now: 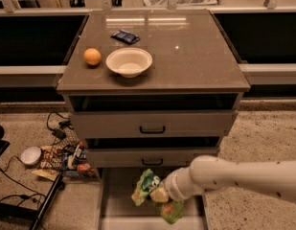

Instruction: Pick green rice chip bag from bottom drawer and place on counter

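Note:
The green rice chip bag [145, 187] is crumpled and hangs in my gripper [159, 194] above the open bottom drawer [118, 200]. My white arm reaches in from the right at the bottom of the camera view. The gripper is shut on the middle of the bag, and part of the bag droops below it. The counter [195, 56] is the glossy grey-brown cabinet top above the two upper drawers.
On the counter stand a white bowl [129, 61], an orange [92, 56] and a small dark blue packet [125, 36]. Two upper drawers with black handles [152, 129] are slightly ajar. Cables and clutter [61, 155] lie on the floor at the left.

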Controlling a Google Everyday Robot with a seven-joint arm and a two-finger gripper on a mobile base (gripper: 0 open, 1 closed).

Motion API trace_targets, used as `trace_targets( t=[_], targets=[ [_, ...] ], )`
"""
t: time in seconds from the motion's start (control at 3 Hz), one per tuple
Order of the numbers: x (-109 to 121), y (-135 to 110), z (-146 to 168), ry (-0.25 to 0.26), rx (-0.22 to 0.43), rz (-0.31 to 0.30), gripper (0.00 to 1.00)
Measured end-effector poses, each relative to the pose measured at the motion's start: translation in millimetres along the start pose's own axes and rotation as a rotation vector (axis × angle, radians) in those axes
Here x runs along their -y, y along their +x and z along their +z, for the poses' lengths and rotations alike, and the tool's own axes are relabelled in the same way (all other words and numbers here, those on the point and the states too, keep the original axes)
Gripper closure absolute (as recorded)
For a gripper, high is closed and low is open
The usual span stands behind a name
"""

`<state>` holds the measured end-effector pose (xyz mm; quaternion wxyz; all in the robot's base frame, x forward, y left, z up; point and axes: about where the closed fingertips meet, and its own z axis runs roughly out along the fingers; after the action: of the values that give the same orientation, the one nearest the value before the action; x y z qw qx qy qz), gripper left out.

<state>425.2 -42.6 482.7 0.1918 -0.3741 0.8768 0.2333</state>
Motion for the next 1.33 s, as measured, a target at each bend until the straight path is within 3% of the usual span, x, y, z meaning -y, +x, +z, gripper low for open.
trace_targets(
  t=[0.67,1.0,1.33],
  targets=[
    [5,-133,-147,0.098,0.003,-0.052,1.0],
    [-8,-155,-204,0.093,-0.011,-0.065,1.0],
    [-26,-158,-253,0.128,0.02,-0.086,1.0]
  ],
)
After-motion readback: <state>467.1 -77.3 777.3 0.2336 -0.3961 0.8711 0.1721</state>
